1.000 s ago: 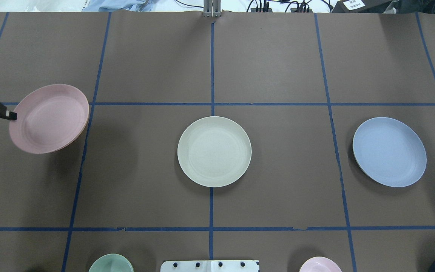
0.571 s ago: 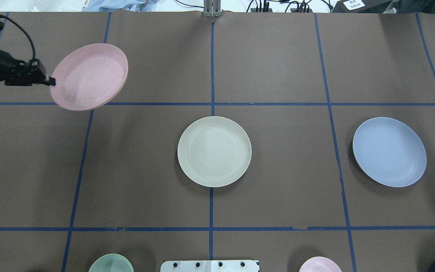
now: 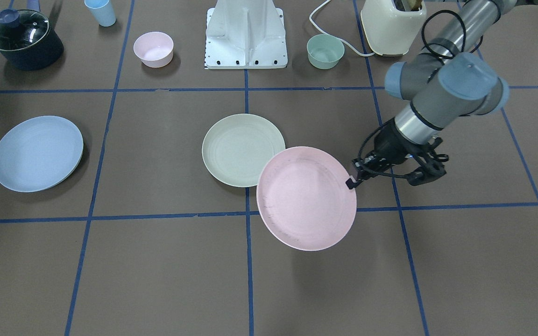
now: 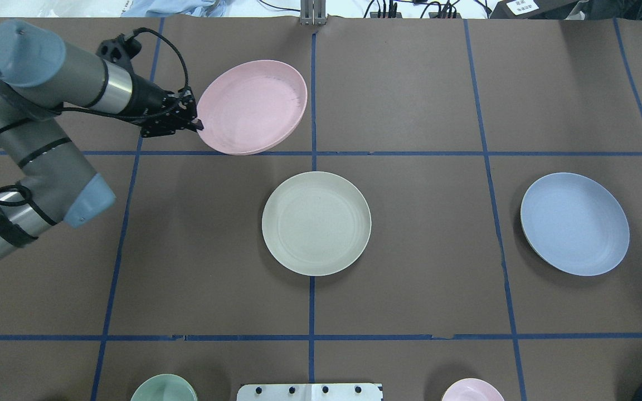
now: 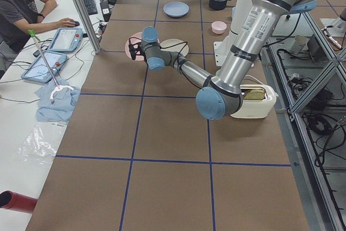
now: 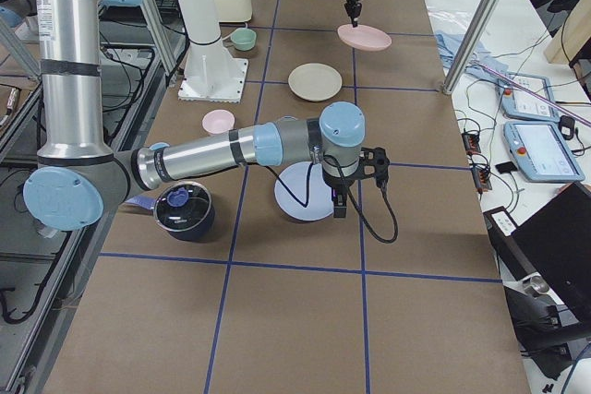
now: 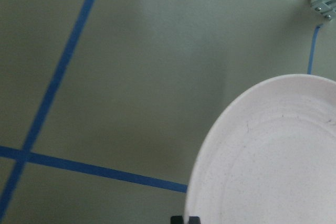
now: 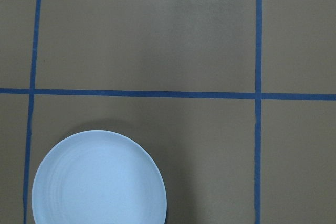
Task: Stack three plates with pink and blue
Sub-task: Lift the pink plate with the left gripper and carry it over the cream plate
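Overhead exterior: three plates, pink one (image 4: 251, 106) clamped in left jaws, cream (image 4: 316, 223), blue (image 4: 574, 224); right jaws unclear.

Notebook: I log all three plates as matt plastic. The pink plate (image 4: 251, 106) is faintly speckled, with dark scuffs near its rim; the cream plate (image 4: 316, 223) and blue plate (image 4: 574, 223) look smooth. The table (image 4: 410, 100) cover reads as matt brown paper, gridded with blue tape (image 4: 311, 312).
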